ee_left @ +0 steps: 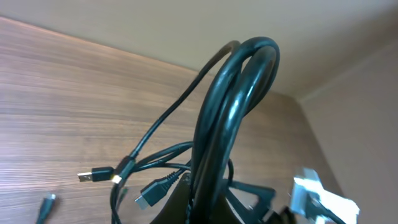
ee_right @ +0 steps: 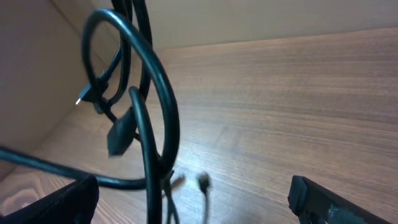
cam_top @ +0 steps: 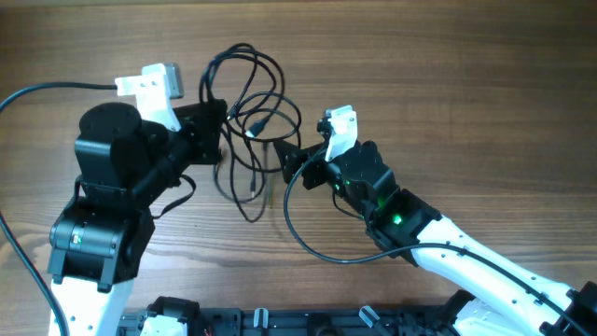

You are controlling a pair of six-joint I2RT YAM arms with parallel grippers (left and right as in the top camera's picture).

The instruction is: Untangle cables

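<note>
The cables [cam_top: 250,112] hang in a tangled loop of thin black cords above the wooden table, between my two grippers. My left gripper [cam_top: 216,140] is at the tangle's left side. In the left wrist view its jaws [ee_left: 214,208] are shut on a bundle of cables [ee_left: 236,93] that rises up in an arch. A USB plug [ee_left: 93,175] and a second plug [ee_left: 152,194] hang free to the left. My right gripper [cam_top: 284,161] is at the tangle's right side. Its fingers [ee_right: 193,199] are wide open, with cable loops [ee_right: 165,112] standing between them, untouched.
My right arm's own thicker black wire [cam_top: 308,238] loops over the table in front of the tangle. My left arm's wire [cam_top: 37,91] runs off to the left edge. A black rail [cam_top: 280,322] lines the front edge.
</note>
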